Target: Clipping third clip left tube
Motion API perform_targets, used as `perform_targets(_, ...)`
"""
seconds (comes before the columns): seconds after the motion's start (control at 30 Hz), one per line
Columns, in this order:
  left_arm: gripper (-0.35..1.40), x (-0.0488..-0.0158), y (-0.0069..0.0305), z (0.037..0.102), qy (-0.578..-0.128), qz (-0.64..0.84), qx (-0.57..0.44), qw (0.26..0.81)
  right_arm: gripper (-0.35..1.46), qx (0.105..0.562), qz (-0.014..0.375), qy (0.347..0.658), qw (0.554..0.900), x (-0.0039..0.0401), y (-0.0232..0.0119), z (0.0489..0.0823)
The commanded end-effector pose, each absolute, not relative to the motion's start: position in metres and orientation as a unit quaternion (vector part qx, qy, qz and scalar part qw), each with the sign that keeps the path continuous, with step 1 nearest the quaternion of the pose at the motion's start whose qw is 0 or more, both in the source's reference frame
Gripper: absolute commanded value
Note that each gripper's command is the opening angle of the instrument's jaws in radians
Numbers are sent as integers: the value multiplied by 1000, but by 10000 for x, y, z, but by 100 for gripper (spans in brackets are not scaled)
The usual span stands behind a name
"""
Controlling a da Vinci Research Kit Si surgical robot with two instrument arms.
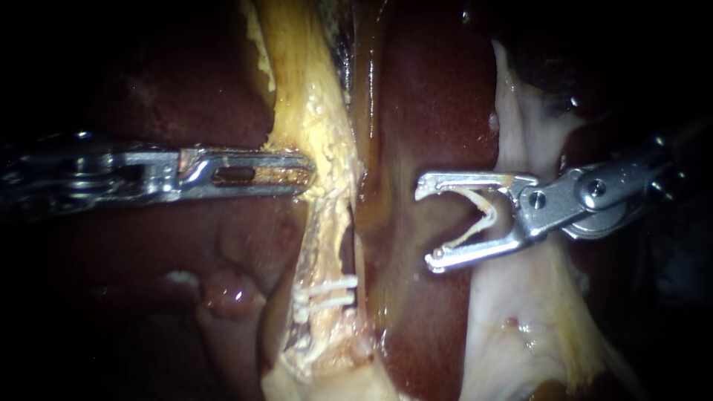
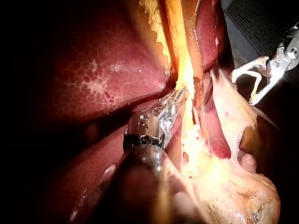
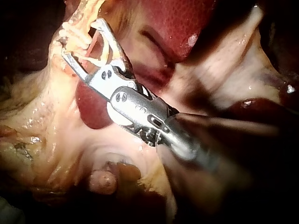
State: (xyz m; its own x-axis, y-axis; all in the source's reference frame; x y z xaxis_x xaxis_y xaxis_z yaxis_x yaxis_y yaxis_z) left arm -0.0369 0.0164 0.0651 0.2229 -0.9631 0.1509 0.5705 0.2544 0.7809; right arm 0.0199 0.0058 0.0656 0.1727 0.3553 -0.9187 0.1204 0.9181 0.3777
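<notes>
Over the liver [image 1: 438, 96] the yellowish left tube [image 1: 312, 111] runs top centre to bottom centre, gripped mid-frame between the jaws of my left instrument [image 1: 308, 174], likely tensioning it for my right instrument [image 1: 427, 223], right of centre, whose spread jaws cradle an open clip [image 1: 486, 215], above the two set clips [image 1: 327, 293].

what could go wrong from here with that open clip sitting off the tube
1. The right instrument holds an open clip between its jaws over the liver. The jaw tips could scrape that surface on the way across.
2. Two clips already sit on the tube. A third placed too near might land on them.
3. The left instrument grips the tube higher up. A hard pull could tear it.
</notes>
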Motion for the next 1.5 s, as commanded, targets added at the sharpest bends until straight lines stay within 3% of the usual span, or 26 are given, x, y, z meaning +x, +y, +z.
perform_targets(0.03,-35,-369,164,650,-326,-531,301,722,60,186,79,638,743,198,58,656)
perform_targets(0.2,-35,-357,176,640,-325,-534,298,722,60,191,81,638,742,201,55,659)
perform_targets(0.4,-35,-303,218,602,-337,-552,277,711,60,211,90,636,737,216,41,672)
perform_targets(0.57,-35,-274,228,566,-349,-561,273,700,60,225,96,634,734,230,30,681)
perform_targets(0.77,-35,-275,225,529,-361,-556,267,699,60,247,114,637,722,244,25,689)
perform_targets(1.03,-35,-271,223,528,-361,-556,267,699,60,302,160,628,699,272,20,701)
perform_targets(1.23,-35,-271,221,526,-361,-557,266,699,59,344,194,610,688,302,10,724)
perform_targets(1.5,-35,-272,216,519,-361,-557,262,700,58,363,206,600,683,333,7,757)
